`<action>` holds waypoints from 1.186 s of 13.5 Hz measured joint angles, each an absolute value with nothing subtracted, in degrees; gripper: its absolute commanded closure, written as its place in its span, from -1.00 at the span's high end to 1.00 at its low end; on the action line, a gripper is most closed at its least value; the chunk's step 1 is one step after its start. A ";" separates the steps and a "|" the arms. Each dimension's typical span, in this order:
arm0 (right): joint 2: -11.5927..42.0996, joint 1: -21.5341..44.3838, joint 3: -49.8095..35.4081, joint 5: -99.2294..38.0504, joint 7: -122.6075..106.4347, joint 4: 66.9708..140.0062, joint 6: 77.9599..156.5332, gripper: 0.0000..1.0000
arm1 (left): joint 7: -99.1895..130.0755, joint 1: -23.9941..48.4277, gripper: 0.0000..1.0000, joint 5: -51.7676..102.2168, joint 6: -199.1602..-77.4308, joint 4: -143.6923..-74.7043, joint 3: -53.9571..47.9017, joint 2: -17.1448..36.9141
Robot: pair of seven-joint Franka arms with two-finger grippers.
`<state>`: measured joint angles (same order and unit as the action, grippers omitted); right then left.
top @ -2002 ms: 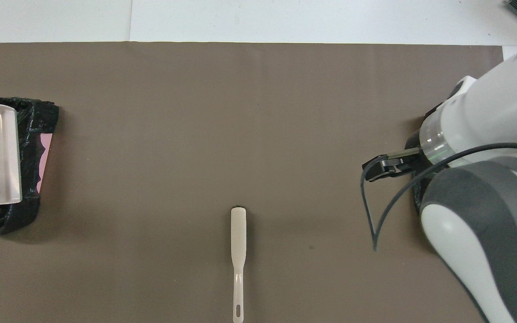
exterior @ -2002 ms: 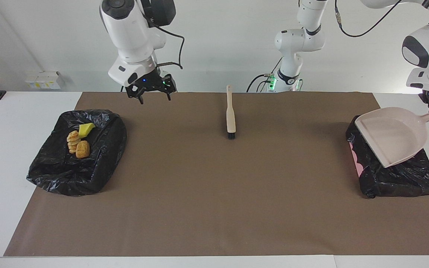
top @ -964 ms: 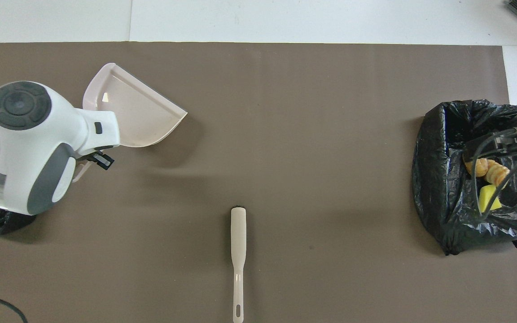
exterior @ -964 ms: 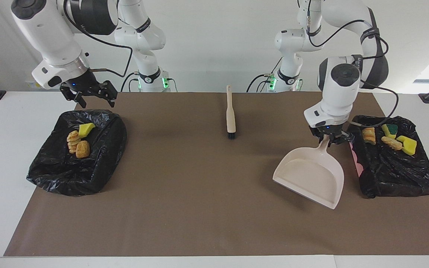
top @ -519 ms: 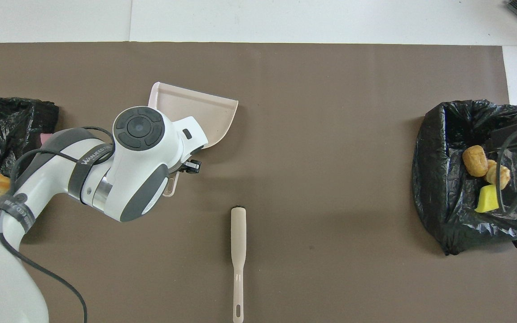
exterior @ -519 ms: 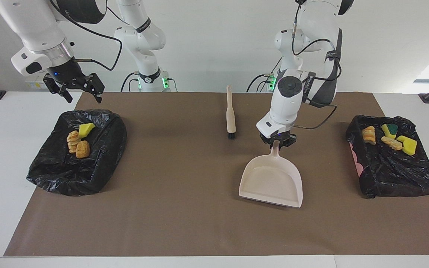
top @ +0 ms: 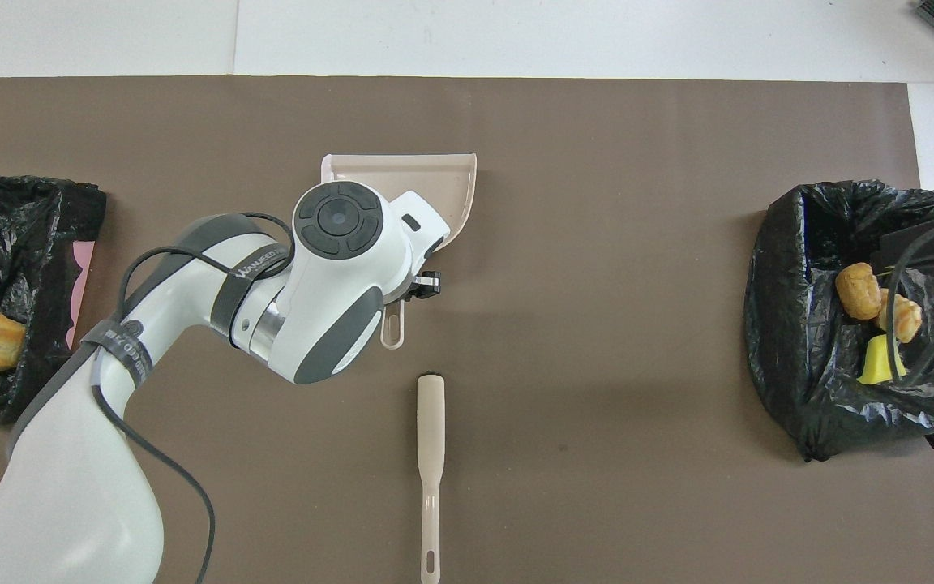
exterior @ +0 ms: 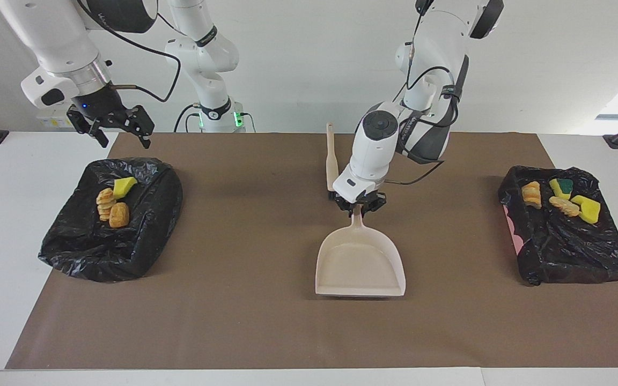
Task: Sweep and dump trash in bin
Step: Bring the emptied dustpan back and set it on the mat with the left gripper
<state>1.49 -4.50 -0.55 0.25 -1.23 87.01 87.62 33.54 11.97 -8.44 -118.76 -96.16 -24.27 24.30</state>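
My left gripper (exterior: 357, 207) is shut on the handle of the beige dustpan (exterior: 360, 265), over the middle of the brown mat. The pan is empty, mouth pointing away from the robots, lip at or just above the mat. In the overhead view my left hand covers most of the dustpan (top: 434, 174). The trash lies in two black-bagged bins: three pieces (exterior: 113, 201) in the bin (exterior: 105, 252) at the right arm's end, several pieces (exterior: 561, 198) in the bin (exterior: 572, 257) at the left arm's end. My right gripper (exterior: 121, 134) hangs open and empty over its bin.
A beige hand brush (exterior: 332, 161) lies on the mat, nearer to the robots than the dustpan, bristles toward the pan; it also shows in the overhead view (top: 430, 454). The brown mat (exterior: 234, 321) covers most of the white table.
My left arm carried the dustpan from over the bin at its end to the middle of the mat and lowered it. My right gripper swung out to its own bin and has stayed there.
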 measured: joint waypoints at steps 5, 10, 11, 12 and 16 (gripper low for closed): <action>1.49 -4.50 -0.54 0.25 -1.22 87.01 87.62 1.00 | 34.04 12.48 -0.96 -8.52 -118.67 -91.30 -24.07 29.33; 1.49 -4.50 -0.54 0.25 -1.22 87.01 87.62 1.00 | 34.08 12.48 -0.05 -8.54 -118.64 -91.18 -23.94 29.33; 1.49 -4.50 -0.54 0.25 -1.22 87.01 87.62 1.00 | 34.10 12.47 0.25 -8.54 -118.58 -91.18 -23.93 29.33; 1.49 -4.50 -0.54 0.25 -1.22 87.01 87.62 1.00 | 34.11 12.47 0.61 -8.55 -118.47 -91.18 -23.93 29.32; 1.49 -4.50 -0.54 0.25 -1.22 87.01 87.62 1.00 | 34.09 12.45 1.00 -8.73 -117.97 -91.01 -23.31 28.09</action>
<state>1.49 -4.50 -0.54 0.25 -1.22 87.01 87.62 34.09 12.45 -8.73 -117.97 -91.01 -23.31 28.09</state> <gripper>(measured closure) 0.000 0.150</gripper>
